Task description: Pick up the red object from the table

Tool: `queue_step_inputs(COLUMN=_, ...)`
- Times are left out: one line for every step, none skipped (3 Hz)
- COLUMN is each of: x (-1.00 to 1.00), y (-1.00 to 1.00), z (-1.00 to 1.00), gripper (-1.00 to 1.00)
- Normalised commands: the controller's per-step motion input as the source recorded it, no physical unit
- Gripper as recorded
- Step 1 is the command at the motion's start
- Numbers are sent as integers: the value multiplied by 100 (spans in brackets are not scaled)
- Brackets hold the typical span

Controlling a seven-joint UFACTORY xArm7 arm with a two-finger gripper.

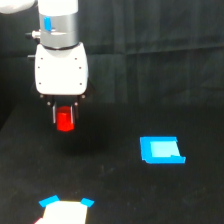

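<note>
The gripper [65, 116] is clamped on the red object [65, 121], which sits between its two short fingers [54, 115] and appears raised above the table [125, 190]. Below the gripper and well off to the exterior view's right lies a flat blue rectangle [161, 150]. Directly below, at the frame's bottom edge, sits a pale object with blue corners [65, 210].

Dim, soft-focus scene; the pale shape [64, 211] at the bottom edge is blown out by glare.
</note>
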Motion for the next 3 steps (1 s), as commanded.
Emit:
queue_step_inputs(x=50, y=-20, z=100, gripper=-100)
queue_step_inputs(x=-7, y=9, z=100, gripper=-100)
queue_step_inputs(x=5, y=7, z=100, gripper=-84)
